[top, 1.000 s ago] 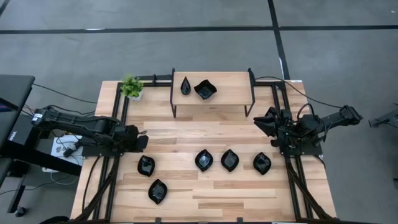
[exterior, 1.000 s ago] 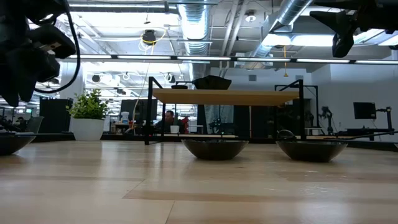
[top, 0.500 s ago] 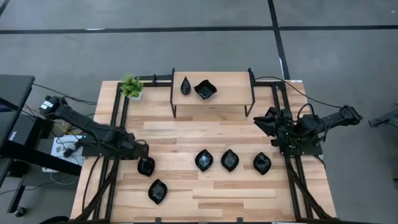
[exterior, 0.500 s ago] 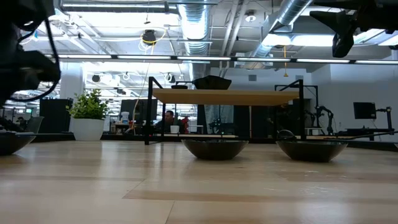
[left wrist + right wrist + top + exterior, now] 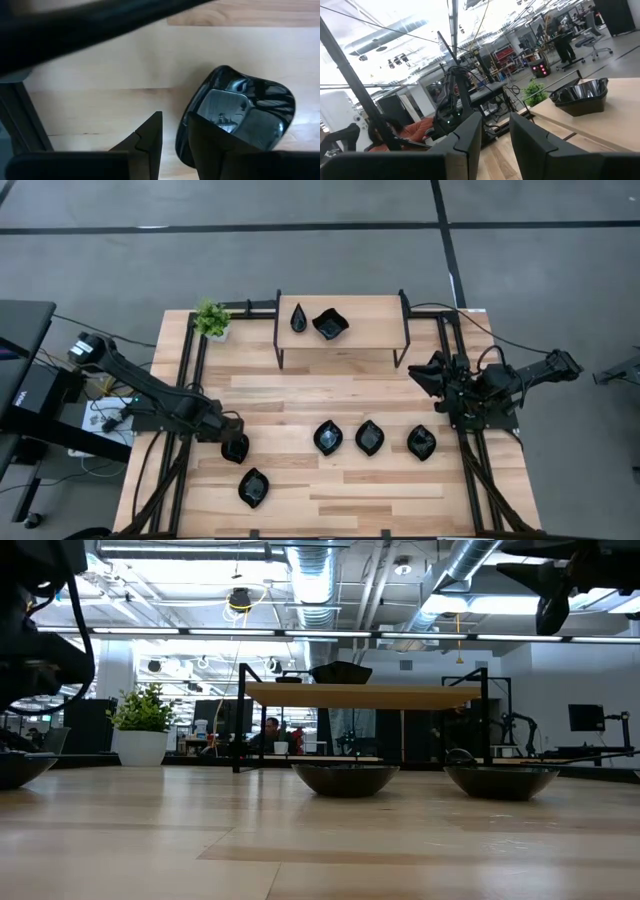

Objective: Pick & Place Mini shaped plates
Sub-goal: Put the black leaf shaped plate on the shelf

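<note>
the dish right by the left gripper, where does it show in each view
High view: dish at the table's left, at the left gripper.
Low view: probably the dish at the left edge.
Left wrist view: dish beside one finger.
Right wrist view: not in it.
Shared landmark: potted plant.

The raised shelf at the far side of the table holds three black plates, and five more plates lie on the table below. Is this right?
Not quite. The high view shows two plates on the raised shelf, not three: a narrow teardrop plate and a wavy-edged square plate. The rest stands: five plates lie on the table below.
</note>
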### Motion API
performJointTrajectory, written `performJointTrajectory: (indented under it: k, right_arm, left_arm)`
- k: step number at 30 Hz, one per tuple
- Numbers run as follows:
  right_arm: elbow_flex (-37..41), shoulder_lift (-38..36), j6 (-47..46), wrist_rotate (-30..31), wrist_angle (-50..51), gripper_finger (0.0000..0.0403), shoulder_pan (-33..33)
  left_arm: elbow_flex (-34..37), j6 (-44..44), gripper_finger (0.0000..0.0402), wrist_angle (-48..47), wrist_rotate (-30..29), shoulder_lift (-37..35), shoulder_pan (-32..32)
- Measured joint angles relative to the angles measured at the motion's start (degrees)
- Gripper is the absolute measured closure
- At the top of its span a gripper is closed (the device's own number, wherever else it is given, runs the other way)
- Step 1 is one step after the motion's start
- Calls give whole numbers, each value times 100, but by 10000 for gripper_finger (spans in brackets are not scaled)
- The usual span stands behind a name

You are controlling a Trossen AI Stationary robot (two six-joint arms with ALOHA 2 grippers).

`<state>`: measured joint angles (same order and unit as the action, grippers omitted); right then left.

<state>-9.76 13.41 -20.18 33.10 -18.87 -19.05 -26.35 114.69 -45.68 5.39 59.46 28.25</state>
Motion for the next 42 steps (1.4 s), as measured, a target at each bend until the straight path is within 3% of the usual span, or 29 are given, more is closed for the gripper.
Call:
performJointTrajectory:
  k: [11, 27, 42]
  right_arm:
    - [0, 0, -85, -2, 21, 306, 0]
    - [0, 0, -87, -2, 22, 306, 0]
    - [0, 0, -85, -2, 39, 306, 0]
  left_arm:
    - [0, -21, 311, 509, -97, 326, 0]
    - [0, -240, 311, 526, -581, 326, 0]
    - [0, -345, 312, 571, -605, 326, 0]
